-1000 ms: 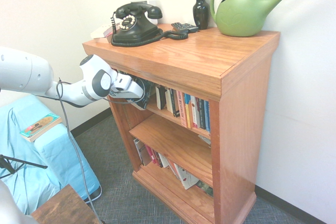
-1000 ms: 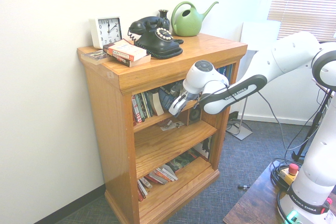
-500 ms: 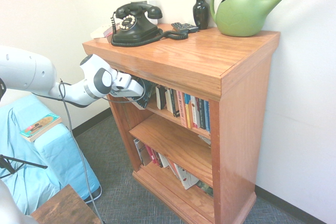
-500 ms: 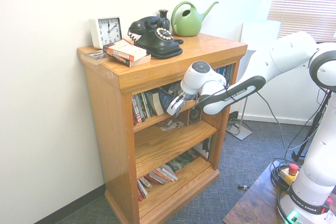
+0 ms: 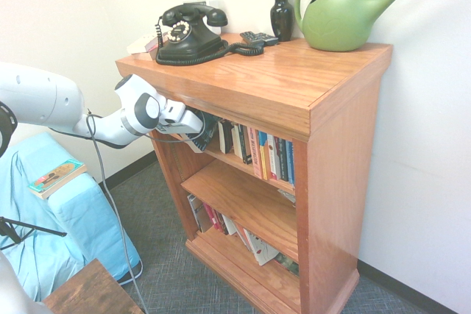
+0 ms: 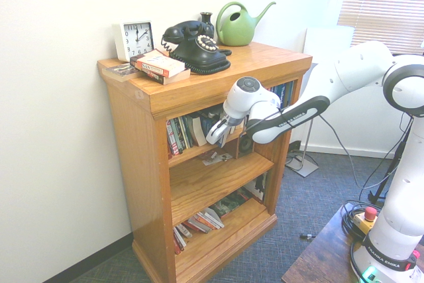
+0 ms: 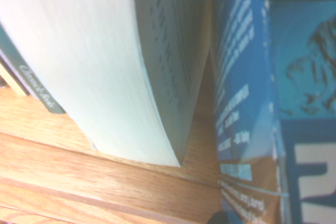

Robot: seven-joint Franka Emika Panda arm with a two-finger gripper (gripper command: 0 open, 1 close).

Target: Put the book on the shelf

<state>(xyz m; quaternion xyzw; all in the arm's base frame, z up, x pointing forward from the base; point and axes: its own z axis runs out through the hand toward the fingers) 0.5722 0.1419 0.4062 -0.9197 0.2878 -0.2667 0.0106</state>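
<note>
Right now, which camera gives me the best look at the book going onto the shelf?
The wrist view: the book fills its side, blue cover and white lettering close up, beside a pale-edged shelved book. Both exterior views show only a dark sliver at the gripper, mostly hidden by the hand.

White arm extends level, wrist bent downward. Gripper angled steeply down, fingers closed on the book. Wrist view gives no finger detail.

Narrow gap between book and leaning paperback
</note>
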